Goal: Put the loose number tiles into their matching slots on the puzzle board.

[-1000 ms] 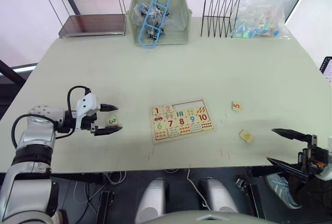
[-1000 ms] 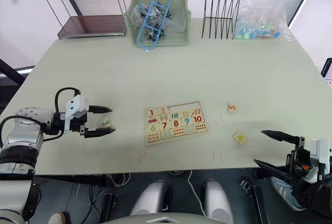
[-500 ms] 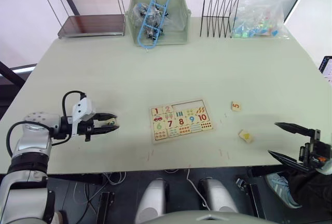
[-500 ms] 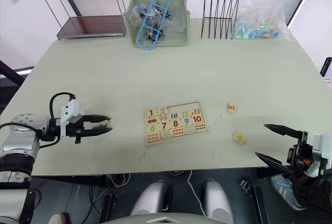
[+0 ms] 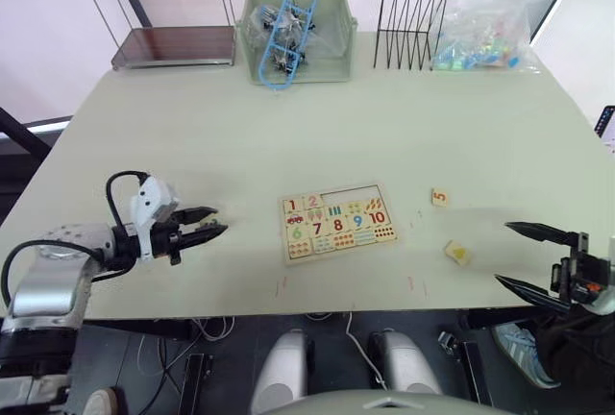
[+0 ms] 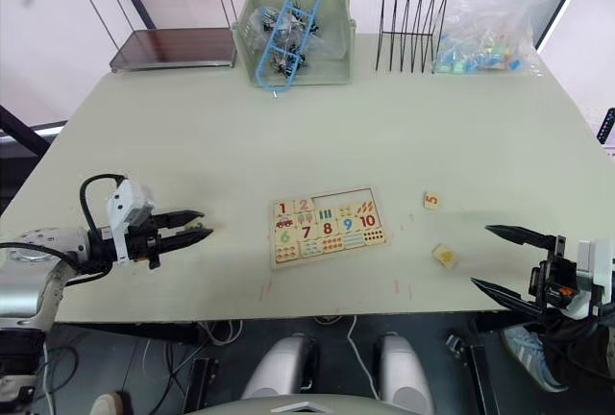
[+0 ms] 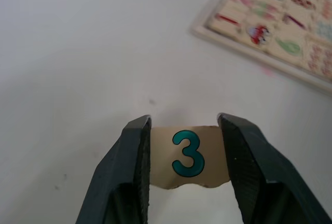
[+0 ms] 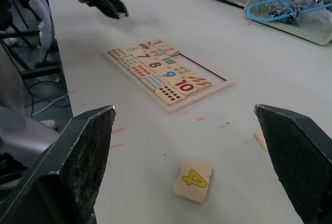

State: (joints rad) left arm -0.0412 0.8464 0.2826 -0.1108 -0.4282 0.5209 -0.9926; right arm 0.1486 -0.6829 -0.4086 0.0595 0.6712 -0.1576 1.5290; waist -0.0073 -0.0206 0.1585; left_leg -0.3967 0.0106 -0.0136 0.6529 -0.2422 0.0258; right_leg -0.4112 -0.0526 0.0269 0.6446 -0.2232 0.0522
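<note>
The pale green table [image 5: 288, 136] spreads out before me. Along its far edge stand a two-tier wire shelf [image 5: 163, 12], a green basket [image 5: 338, 45] of blue and black clips, a black wire rack [image 5: 410, 24] and a clear bag of colourful bits [image 5: 485, 42].

Near the front middle of the table lies the puzzle board [image 5: 336, 222], flat and a little skewed. Its lower rows are filled with coloured numbers and counting pictures. In the top row, tiles 1 and 2 sit at the left end, and the matching slots [image 5: 357, 194] to their right are bare pale wood.

My left gripper [image 5: 205, 232] hovers to the left of the board, well apart from it, fingers pointing toward it. It pinches the 3 tile [image 7: 189, 155] between both fingers, teal digit facing up, raised off the table.

My right gripper [image 5: 528, 259] hangs at the table's front right edge with its fingers spread wide, holding nothing.

The 4 tile [image 8: 194, 180], with a yellow digit, lies on the table just in front of that gripper. The 5 tile [image 5: 440, 198] lies flat between it and the board's right end.
</note>
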